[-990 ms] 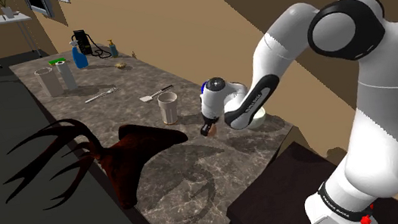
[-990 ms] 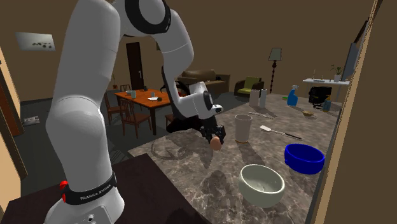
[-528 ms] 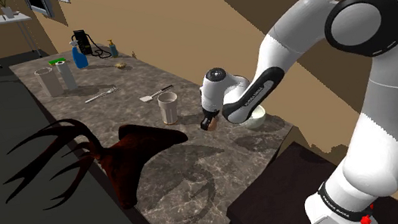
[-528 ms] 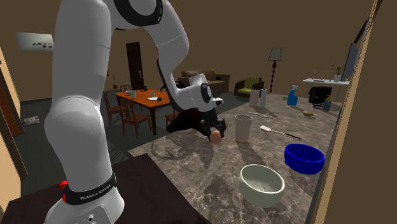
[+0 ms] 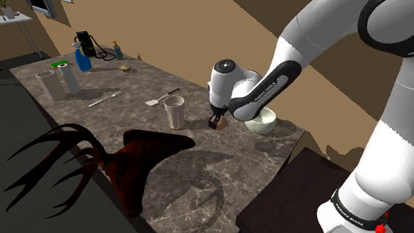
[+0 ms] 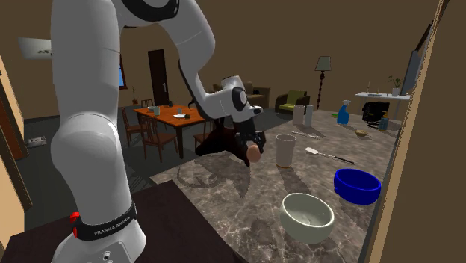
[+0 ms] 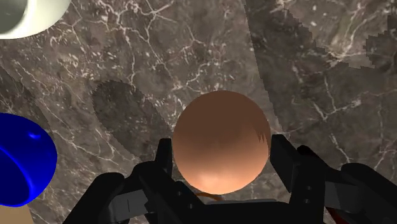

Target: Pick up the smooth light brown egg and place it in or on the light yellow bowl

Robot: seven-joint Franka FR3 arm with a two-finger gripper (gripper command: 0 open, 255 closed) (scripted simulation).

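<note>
You've got the tool [image 6: 250, 149] clamped on the egg [image 6: 255, 153], 1 black finger on each side, plain in the wrist view [image 7: 221, 141]. The egg is smooth, light brown, and hangs clear of the marbled counter [image 6: 246, 213], not touching it. Against 0.5 s ago, the second exterior view puts the egg a bit higher, and higher again than 1 s ago. It now sits level with the white cup [image 6: 285, 149], just beside it. In the shoulder view the tool [image 5: 215, 122] has crept up too. The arm's elbow [image 5: 393, 17] has lifted, and more of the pale bowl [image 5: 264, 121] shows behind the forearm. The bowl [image 6: 299, 231] itself hasn't shifted and is well apart from the egg. The blue bowl [image 6: 357, 187] and the cup stay put.
</note>
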